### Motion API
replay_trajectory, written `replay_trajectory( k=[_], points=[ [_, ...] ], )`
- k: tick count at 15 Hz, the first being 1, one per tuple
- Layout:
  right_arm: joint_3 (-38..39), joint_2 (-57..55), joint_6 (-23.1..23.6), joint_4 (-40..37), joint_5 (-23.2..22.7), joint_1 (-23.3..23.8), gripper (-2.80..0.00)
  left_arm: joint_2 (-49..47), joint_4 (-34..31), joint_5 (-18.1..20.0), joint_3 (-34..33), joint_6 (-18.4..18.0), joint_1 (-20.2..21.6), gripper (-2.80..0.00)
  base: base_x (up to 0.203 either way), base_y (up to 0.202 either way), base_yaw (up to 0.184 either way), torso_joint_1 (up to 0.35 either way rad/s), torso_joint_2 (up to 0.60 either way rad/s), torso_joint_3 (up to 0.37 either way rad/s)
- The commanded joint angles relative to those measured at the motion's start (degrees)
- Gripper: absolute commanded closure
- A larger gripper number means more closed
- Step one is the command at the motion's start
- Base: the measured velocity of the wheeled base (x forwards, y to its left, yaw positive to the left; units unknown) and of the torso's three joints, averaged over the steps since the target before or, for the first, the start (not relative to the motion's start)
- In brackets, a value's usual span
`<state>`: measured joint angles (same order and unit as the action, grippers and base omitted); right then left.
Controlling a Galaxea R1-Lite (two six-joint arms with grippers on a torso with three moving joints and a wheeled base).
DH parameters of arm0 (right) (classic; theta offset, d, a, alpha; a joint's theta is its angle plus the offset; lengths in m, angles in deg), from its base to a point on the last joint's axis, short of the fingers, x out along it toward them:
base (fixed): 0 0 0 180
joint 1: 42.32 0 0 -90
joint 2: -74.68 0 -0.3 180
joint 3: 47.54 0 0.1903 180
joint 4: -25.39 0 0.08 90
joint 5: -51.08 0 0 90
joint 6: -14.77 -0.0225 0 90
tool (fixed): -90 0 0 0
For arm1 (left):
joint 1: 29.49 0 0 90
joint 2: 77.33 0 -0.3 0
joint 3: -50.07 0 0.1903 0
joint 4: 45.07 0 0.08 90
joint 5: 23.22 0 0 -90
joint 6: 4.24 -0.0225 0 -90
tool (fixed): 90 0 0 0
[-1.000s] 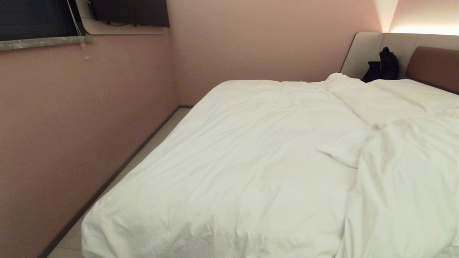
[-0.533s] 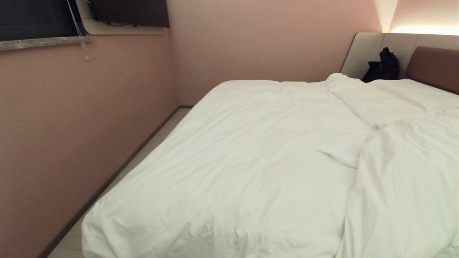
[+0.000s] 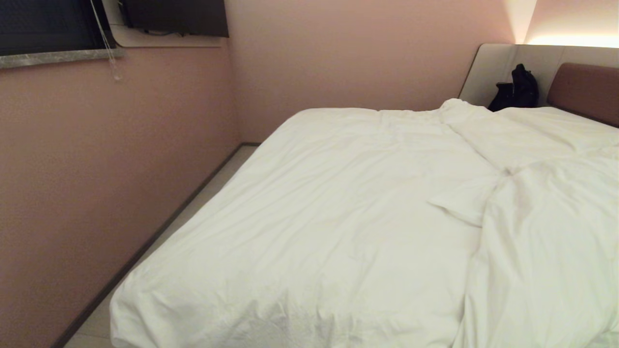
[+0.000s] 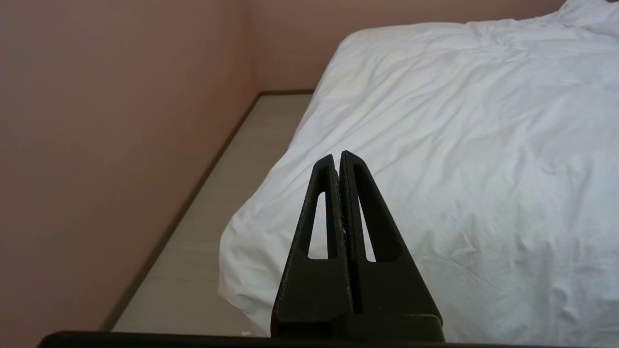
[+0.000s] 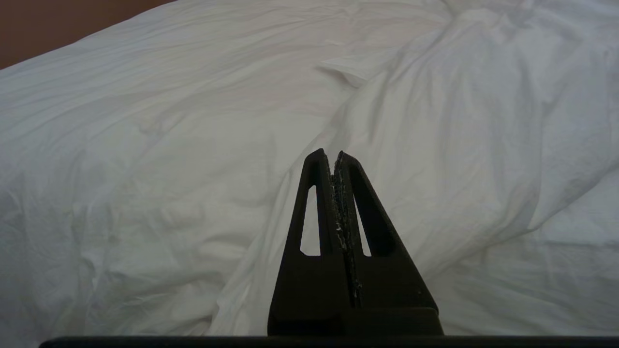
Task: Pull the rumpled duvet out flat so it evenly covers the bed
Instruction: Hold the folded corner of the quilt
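Pink walls [image 3: 338, 53], pale floor strip [image 4: 213, 208] w/ dark skirting, dark window [image 3: 43, 21] top left.

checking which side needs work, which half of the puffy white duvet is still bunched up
The puffy white duvet's right half, with its folded ridge; the left half lies smooth.

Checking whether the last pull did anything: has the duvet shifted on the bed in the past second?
No. The duvet keeps the same outline against the headboard and the black bag.

Left gripper [image 4: 337, 157], black fingers pressed together and empty, points over the near corner of a white duvet [image 4: 449, 159] beside pale floor [image 4: 217, 212] and pink wall [image 4: 106, 135].
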<state>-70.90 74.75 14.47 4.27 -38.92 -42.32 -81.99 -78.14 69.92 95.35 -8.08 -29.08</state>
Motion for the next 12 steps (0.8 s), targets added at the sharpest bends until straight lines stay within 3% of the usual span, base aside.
replay_trajectory(
  k=[1, 7, 12],
  points=[
    [0.00, -0.07, -0.05, 0.03, 0.00, 0.00, 0.00, 4.26, -0.08, 0.26, -1.88, -0.82, -0.03, 0.00, 0.000, 0.000, 0.000, 0.000, 0.00, 0.000],
    [0.00, -0.07, 0.02, 0.03, 0.00, 0.00, 0.00, 4.66, 1.75, 0.47, -4.86, -1.95, -0.06, 0.00, 0.000, 0.000, 0.000, 0.000, 0.00, 0.000],
    [0.00, -0.07, 0.02, 0.03, 0.00, 0.00, 0.00, 4.66, 8.18, 2.00, -8.76, -1.85, -0.06, 0.00, 0.000, 0.000, 0.000, 0.000, 0.00, 0.000]
  ],
)
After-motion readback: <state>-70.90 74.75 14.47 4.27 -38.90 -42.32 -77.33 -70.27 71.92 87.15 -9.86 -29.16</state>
